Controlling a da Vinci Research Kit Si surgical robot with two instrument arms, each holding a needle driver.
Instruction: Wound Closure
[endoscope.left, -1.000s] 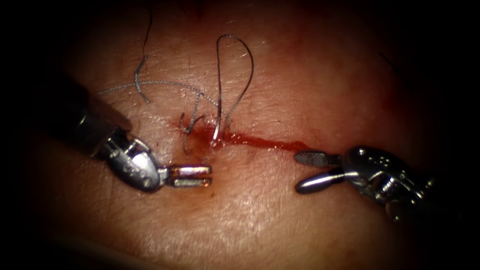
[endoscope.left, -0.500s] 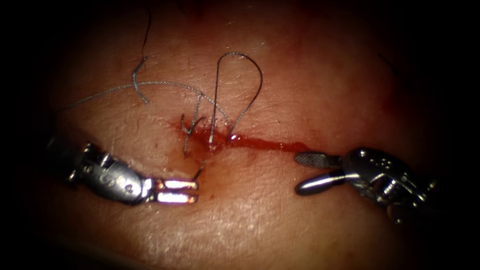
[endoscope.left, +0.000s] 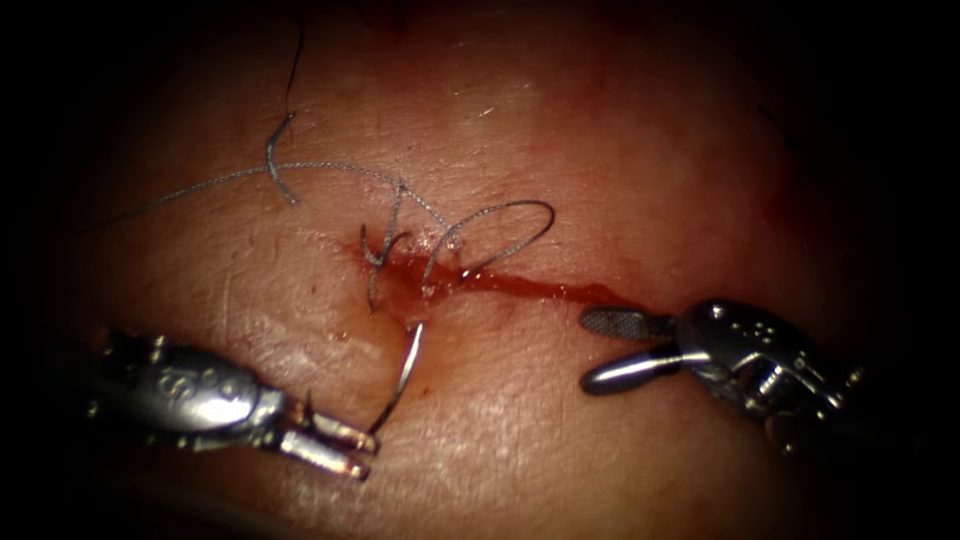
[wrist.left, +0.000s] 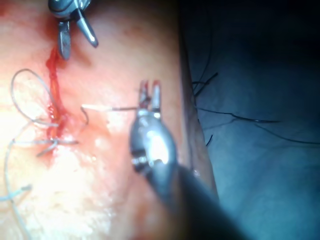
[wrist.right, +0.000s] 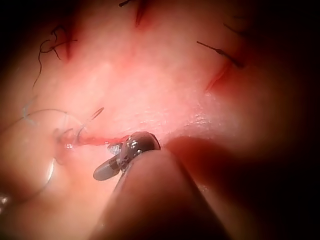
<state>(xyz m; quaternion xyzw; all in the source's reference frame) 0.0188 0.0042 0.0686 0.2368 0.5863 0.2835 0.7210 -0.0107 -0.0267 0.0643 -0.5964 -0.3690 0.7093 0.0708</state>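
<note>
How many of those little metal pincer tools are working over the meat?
2. The left end effector sits below the cut at its left end, gripping the curved needle. The right end effector, open and empty, sits at the cut's right end.

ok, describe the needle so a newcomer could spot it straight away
Start at the tissue and find the red cut running across it. Just below the cut's left end, the needle rises out of the tissue as a curved, shiny steel arc, its lower end gripped in the left tool. Unlike the thin, dull thread looped above the cut, it is thicker, rigid and glinting.
</note>
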